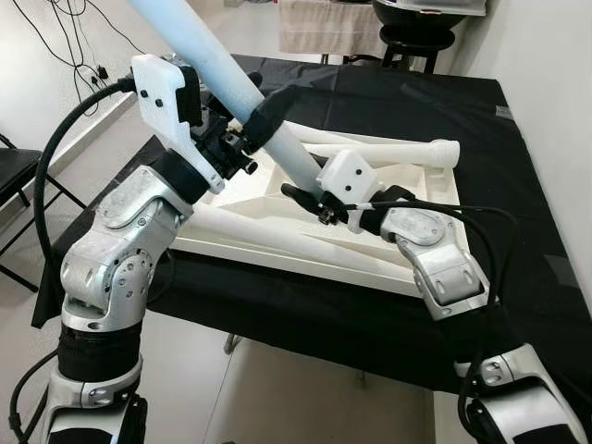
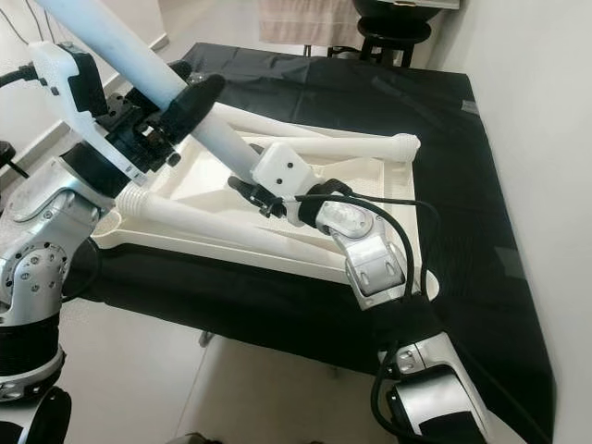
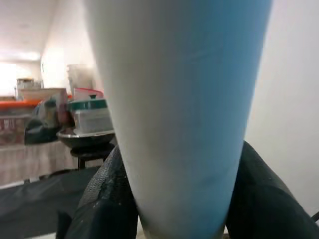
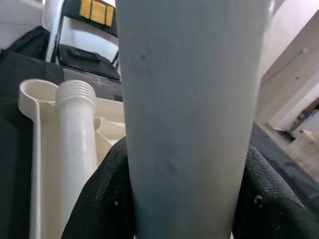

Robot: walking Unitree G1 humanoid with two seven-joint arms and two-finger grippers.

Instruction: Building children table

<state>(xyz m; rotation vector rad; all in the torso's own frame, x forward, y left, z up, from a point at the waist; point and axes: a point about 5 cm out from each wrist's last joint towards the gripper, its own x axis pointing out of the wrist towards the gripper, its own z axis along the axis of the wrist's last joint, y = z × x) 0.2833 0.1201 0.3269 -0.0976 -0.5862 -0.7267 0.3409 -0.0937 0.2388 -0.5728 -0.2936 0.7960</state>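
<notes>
Left eye view: both claws grip one white table leg (image 1: 236,88), left claw (image 1: 264,118) high, right claw (image 1: 319,199) low, slanting over the upturned cream tabletop (image 1: 407,185) on the black-draped surface (image 1: 518,185). No leg seems fitted yet.

Right wrist view: a spare threaded leg (image 4: 77,139) (smooth, cream) lies beside.

Black cloth (image 1: 435,102) spread over the work surface, hanging past the near edge. White wall (image 1: 555,83) at 3 o'clock, close beside the cloth. Pale tiled floor (image 1: 277,398) at 6 o'clock. Black folding chair (image 1: 14,176) at 9 o'clock, black cables (image 1: 74,55) trailing down the white wall behind it. Dark stool (image 1: 412,42) at 12 o'clock, beige cloth (image 1: 324,26) hung beside it. Even, bright lighting noted throughout.
</notes>
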